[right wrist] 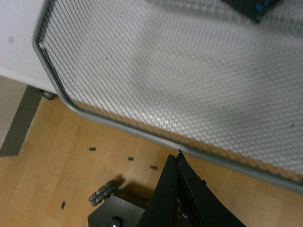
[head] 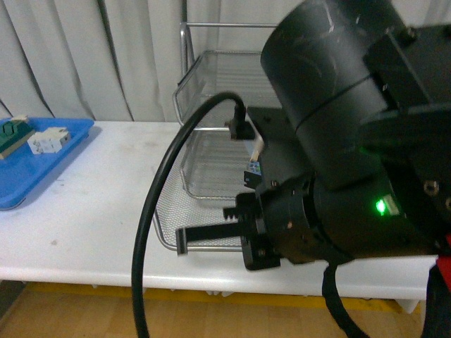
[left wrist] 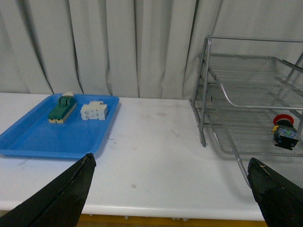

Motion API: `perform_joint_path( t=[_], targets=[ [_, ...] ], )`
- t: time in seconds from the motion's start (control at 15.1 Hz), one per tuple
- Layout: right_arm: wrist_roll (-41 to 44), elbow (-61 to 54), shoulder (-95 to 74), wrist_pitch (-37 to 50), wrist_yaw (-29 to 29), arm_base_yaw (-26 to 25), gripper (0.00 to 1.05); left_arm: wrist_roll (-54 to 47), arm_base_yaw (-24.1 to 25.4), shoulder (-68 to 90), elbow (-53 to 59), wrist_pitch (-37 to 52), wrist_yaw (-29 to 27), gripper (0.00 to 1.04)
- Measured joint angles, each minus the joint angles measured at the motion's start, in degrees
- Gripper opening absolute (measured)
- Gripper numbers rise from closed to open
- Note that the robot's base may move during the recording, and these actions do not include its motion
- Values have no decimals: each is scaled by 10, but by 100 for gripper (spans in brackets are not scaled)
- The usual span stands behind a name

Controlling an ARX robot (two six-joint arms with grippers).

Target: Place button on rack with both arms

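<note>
nearest my camera, the black right end effector (head: 184,241) hangs with jaws pressed together on nothing, just past the front rim of the silver wire-mesh three-tier rack (head: 204,84); i judge it clear because its job is done. the left end effector (left wrist: 170,182) holds its jaws wide apart over the white counter (left wrist: 156,142). deeper in, the red-capped push-button switch (left wrist: 285,131) sits on the rack's middle tier.

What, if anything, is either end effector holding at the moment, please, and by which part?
Nothing is held. The left end effector is open and empty; the right end effector is shut on nothing. The button sits on the rack.
</note>
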State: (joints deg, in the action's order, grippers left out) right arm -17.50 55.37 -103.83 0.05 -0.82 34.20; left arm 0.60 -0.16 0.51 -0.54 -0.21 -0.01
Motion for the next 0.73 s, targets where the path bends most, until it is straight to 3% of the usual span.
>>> perform_joint_path(
  t=[0.33, 0.73],
  targets=[
    [-8, -45, -27, 28, 6, 6, 2, 0, 0, 0, 0, 0, 0, 98],
    [-9, -15, -63, 26, 1, -17, 2, 0, 0, 0, 0, 0, 0, 98]
  ],
)
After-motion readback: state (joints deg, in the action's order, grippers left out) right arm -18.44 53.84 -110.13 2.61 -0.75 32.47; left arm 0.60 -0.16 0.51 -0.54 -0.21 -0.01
